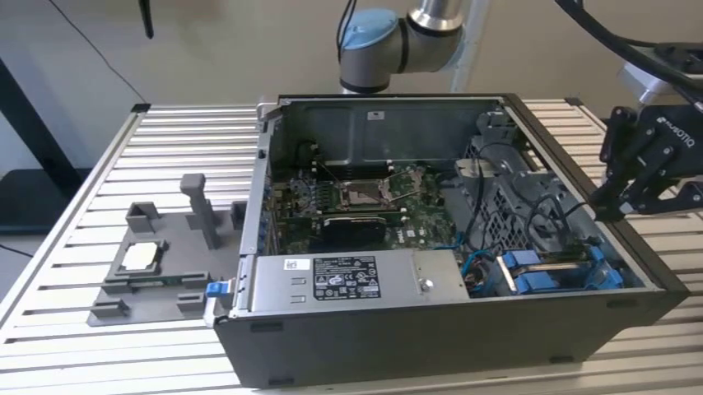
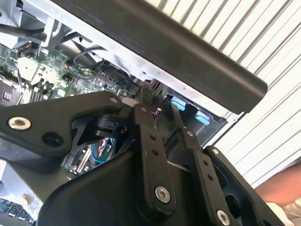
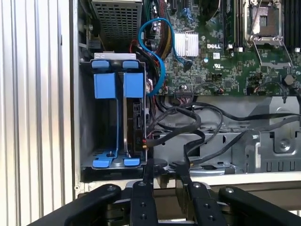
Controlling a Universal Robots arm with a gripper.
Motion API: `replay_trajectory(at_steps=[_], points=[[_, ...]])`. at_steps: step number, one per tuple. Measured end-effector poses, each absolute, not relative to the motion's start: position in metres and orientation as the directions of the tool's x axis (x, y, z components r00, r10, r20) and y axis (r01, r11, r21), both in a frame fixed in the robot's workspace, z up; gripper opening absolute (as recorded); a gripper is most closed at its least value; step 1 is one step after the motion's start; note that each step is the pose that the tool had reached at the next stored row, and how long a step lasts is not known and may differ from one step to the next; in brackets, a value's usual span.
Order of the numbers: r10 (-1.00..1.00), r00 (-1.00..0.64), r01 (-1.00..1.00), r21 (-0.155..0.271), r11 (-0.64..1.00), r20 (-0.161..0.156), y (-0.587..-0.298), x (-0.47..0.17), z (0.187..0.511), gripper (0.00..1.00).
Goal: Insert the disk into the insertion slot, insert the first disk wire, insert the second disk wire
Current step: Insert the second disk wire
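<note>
Disk (image 3: 136, 123) sits on edge in the insertion slot (image 3: 87, 117), long axis running across the exterior view's left-right; our hand (image 3: 164, 168) is partly open, empty.

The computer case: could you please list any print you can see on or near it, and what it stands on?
Black label on the power-supply box: fine print, illegible.
White sticker beside it: illegible.
Circuit board: white maker's mark, left unquoted.
Gripper: white maker's mark on its body, left unquoted.
</note>
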State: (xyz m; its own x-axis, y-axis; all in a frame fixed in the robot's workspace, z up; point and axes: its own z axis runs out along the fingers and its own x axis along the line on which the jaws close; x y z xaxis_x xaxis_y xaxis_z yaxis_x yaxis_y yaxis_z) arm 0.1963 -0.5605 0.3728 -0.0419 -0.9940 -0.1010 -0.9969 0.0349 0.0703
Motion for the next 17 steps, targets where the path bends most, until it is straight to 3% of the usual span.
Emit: replay_trajectory(at_steps=[3,4,17], points=[[-0.994,-0.046,-0.996,0.084,0.037,-0.100,-0.560,0.198,0.373,0.25],[-0.994,-0.047,-0.995,0.088,0.038,-0.099,-0.560,0.198,0.373,0.18],[-0.994,-0.051,-0.995,0.093,0.042,-0.098,-0.556,0.181,0.375,0.16]])
